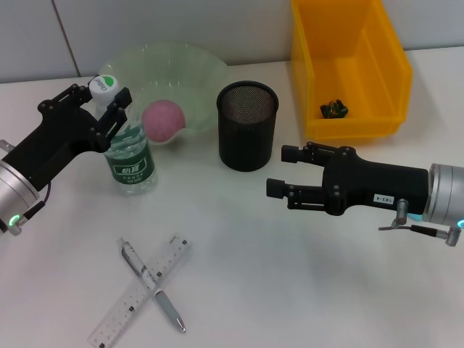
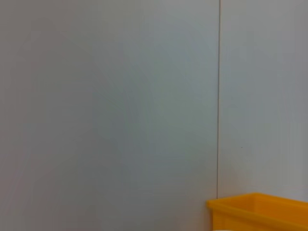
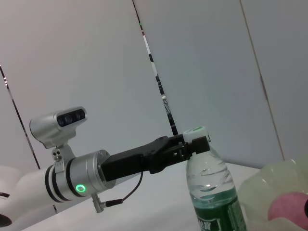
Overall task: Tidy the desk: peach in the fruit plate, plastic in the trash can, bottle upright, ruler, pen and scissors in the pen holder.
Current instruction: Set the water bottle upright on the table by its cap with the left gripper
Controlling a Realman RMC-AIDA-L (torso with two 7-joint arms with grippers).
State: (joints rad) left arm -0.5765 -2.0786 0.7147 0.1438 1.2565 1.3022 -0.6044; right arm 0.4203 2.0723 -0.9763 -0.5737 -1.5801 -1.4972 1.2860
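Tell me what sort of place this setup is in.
Probably a lab or office test bench staged as a desk: a plain white table against bare wall panels, with stationery, a ruler, a pen and a mesh pen holder, beside a yellow bin.

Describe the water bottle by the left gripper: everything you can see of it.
The water bottle is clear plastic with a white cap and a green label printed in white. It stands upright on the white desk, just in front of the pale green fruit plate that holds the peach. The left gripper is at its neck, fingers on either side just under the cap; the right wrist view shows the same. The bottle looks mostly empty, though its water level is hard to judge.
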